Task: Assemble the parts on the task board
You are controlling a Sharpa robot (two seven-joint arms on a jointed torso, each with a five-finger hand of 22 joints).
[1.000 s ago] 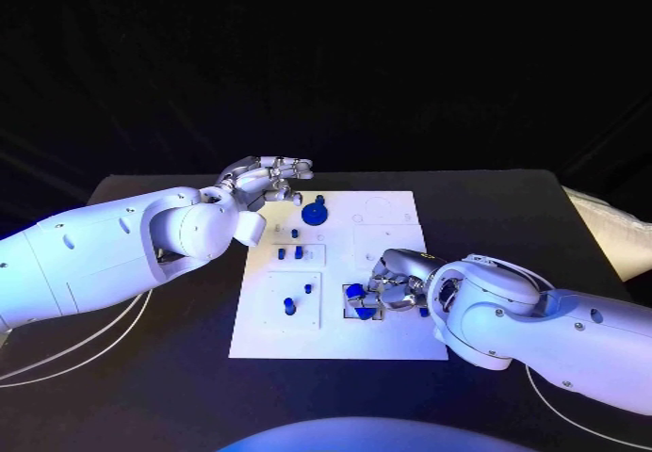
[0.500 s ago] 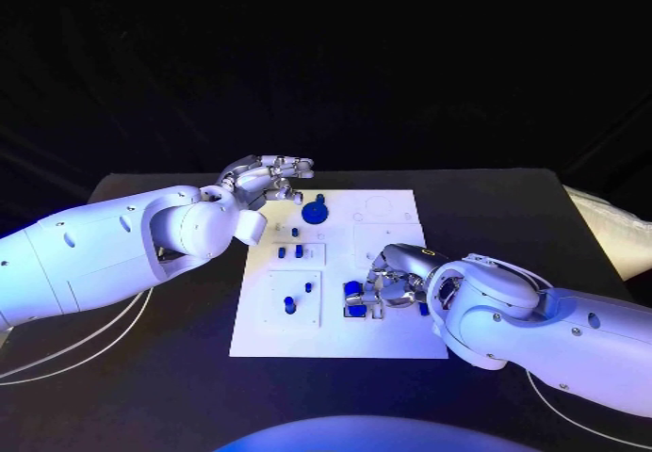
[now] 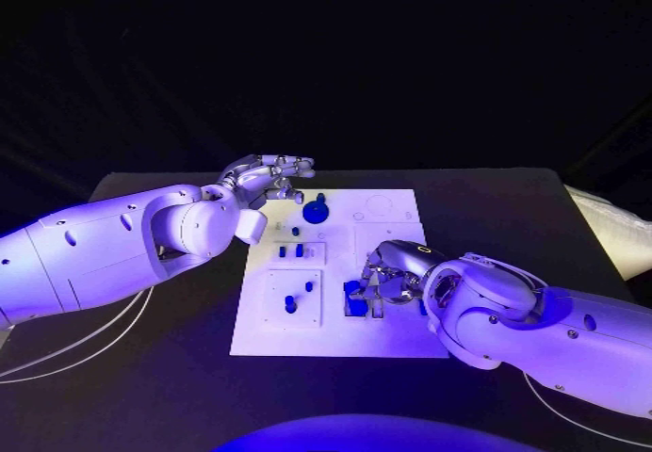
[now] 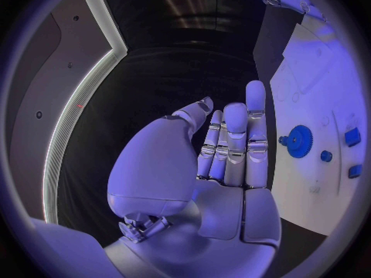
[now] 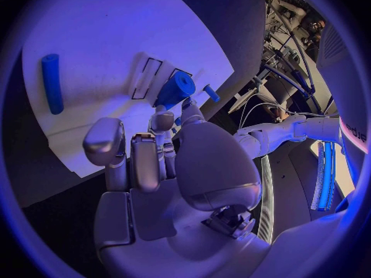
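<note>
Head view: task board [image 3: 394, 339] bears no legible writing

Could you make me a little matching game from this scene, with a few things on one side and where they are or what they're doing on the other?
Things:
1. left hand
2. right hand
3. blue gear
4. task board

States:
A. white plate lying flat on the black table
B. fingers straight, holding nothing, off the board's far left corner
C. lying near the board's far edge
D. down on the board, at a blue part

Pairs: 1-B, 2-D, 3-C, 4-A
</note>
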